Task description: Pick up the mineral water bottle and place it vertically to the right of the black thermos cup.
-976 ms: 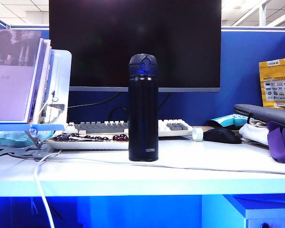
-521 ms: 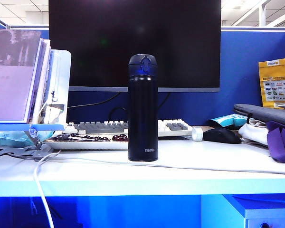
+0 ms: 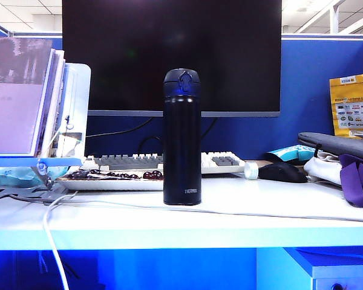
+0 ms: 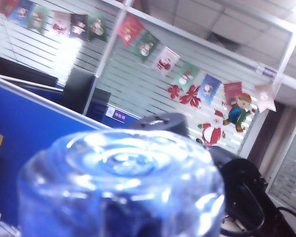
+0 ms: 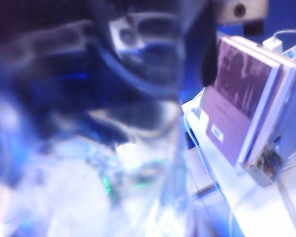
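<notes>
The black thermos cup (image 3: pixel 182 139) stands upright at the middle of the white desk in the exterior view. Neither arm shows there. The mineral water bottle (image 4: pixel 121 182) fills the left wrist view, its clear ribbed base turned to the camera and hiding my left gripper's jaws. A dark arm part (image 4: pixel 246 197) shows just behind it. In the right wrist view blurred clear plastic of the bottle (image 5: pixel 138 187) lies right against the camera and covers my right gripper's jaws, with a dark blurred shape (image 5: pixel 138 54) beyond it. Neither view shows which gripper holds the bottle.
Behind the thermos are a black monitor (image 3: pixel 169 54) and a keyboard (image 3: pixel 133 162). Books in a stand (image 3: pixel 30 103) take the left, with a white cable (image 3: pixel 54 241) hanging over the front edge. A black mouse (image 3: pixel 282 172), tape roll (image 3: pixel 251 170) and grey-purple bag (image 3: pixel 345 163) lie on the right.
</notes>
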Controlling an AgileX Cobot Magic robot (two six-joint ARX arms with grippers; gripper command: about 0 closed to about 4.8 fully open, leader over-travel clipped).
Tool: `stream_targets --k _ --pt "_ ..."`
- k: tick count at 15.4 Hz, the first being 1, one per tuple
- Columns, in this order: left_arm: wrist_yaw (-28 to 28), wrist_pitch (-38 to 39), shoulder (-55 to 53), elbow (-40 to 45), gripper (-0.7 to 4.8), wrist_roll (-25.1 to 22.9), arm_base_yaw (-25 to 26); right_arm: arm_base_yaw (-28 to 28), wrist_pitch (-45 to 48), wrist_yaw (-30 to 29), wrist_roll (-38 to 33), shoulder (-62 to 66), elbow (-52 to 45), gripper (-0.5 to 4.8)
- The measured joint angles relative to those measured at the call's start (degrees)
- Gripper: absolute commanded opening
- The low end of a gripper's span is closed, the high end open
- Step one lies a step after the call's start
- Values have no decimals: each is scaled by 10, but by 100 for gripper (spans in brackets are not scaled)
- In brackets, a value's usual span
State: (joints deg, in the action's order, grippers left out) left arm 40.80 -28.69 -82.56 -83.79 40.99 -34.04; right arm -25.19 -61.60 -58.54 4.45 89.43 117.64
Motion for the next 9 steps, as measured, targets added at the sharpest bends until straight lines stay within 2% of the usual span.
stream_targets --k 2,5,7,9 --pt "-15 9 -1 0 21 30 -1 0 14 0 -1 0 1 479" --pt "-31 9 -1 0 21 52 0 0 31 4 -1 0 2 479" --pt "-48 11 -2 1 21 86 0 0 62 57 -2 -2 2 479" --pt "-80 15 -5 2 21 98 3 -1 97 114 0 -6 3 479"
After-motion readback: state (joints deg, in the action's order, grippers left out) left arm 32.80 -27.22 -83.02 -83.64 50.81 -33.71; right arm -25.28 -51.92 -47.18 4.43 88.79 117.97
